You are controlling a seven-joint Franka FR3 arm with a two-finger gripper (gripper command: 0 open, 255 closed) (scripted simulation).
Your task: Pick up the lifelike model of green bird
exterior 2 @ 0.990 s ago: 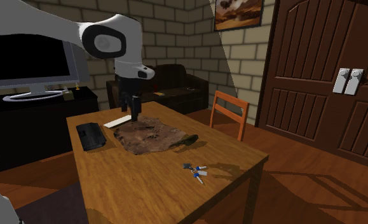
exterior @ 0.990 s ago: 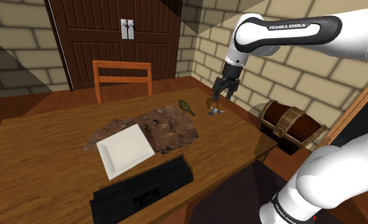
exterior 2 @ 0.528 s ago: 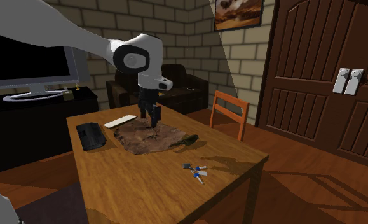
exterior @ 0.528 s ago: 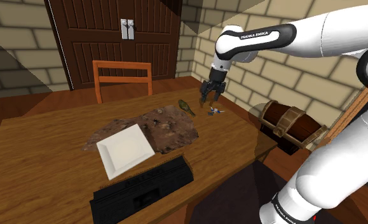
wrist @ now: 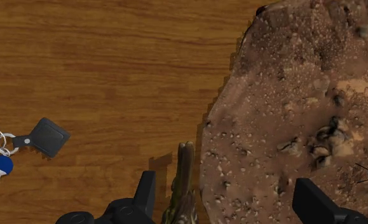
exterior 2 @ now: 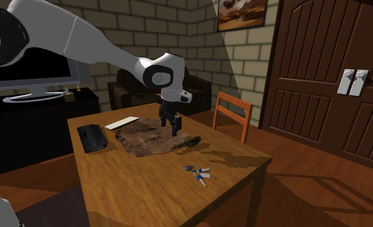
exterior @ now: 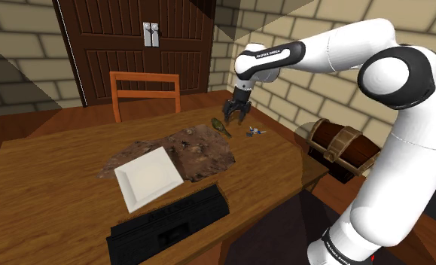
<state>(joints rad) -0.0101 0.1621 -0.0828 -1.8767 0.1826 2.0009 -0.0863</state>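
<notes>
Claw: the gripper (wrist: 227, 205) hangs wide open over the table (wrist: 100, 63), clasping nothing.
Bird: the green bird (wrist: 183, 178) lies on the wood between the fingers, close to one; its near end is cut off.
Mat: the rough brown mat (wrist: 290, 114) lies just beside the bird.
Keys: the key bunch (wrist: 14, 147) lies well apart, partly cropped.

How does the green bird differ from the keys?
The bird is one olive-green, slender piece; the keys are a loose bunch with a black fob and blue head. The bird lies beside the brown mat; the keys lie on bare wood. Both rest on the table.
</notes>
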